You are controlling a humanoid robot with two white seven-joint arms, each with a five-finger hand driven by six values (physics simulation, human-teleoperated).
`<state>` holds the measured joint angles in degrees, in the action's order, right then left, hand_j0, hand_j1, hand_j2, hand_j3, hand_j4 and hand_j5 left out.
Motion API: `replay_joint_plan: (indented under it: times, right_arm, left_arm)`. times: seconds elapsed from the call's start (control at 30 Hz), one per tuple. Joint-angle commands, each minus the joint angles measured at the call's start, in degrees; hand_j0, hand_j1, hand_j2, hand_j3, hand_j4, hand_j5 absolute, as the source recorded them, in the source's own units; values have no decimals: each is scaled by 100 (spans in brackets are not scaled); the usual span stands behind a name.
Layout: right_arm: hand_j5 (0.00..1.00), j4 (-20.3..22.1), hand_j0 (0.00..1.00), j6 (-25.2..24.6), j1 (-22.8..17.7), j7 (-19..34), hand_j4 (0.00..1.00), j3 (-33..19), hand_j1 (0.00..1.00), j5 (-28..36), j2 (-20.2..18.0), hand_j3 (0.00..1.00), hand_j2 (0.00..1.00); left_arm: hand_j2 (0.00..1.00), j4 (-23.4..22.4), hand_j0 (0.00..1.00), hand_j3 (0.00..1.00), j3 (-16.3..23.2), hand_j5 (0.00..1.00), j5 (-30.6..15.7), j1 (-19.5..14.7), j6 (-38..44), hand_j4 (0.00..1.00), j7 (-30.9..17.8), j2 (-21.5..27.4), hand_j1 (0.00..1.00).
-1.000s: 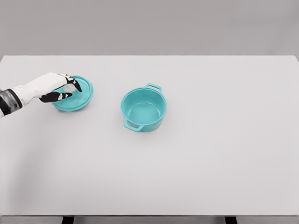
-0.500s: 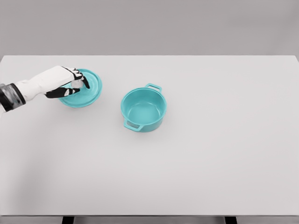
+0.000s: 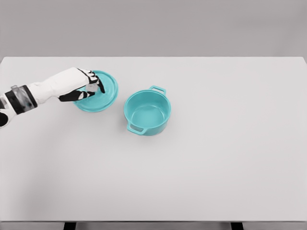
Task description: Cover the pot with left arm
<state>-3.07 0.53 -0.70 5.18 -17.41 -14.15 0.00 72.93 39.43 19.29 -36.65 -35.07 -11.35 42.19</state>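
We are looking at a teal pot (image 3: 147,113) sitting upright and uncovered on the bench (image 3: 216,143), its two loop handles pointing toward the front left and back right. To its left we are seeing the matching round teal lid (image 3: 101,93), near the pot but apart from it.

White table (image 3: 216,167), plain grey wall (image 3: 153,26) behind, perhaps dark legs (image 3: 70,225) below

On the counter (image 3: 216,158), the lid (image 3: 103,93) sits left of the open pot (image 3: 147,112) — near, apart — left hand (image 3: 79,86) upon it.
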Motion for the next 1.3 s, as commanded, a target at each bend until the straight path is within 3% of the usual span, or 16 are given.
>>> replay_joint_plan:
  times: [0.0,0.43,0.7,1.27]
  right_arm:
    - [100,0,100,0,0,1,100,0,100,0,0,100,100]
    - [100,0,100,0,0,1,100,0,100,0,0,100,100]
    - [100,0,100,0,0,1,100,0,100,0,0,100,100]
    - [100,0,100,0,0,1,100,0,100,0,0,100,100]
  left_arm:
    - [51,37,51,51,12,51,-40,0,7,51,10,-53,51]
    - [50,371,50,50,179,50,-31,-97,7,50,10,-343,50]
    - [50,371,50,50,232,50,4,-114,7,50,10,-633,50]
    - [51,292,51,51,768,51,22,-308,7,51,10,-1170,51]
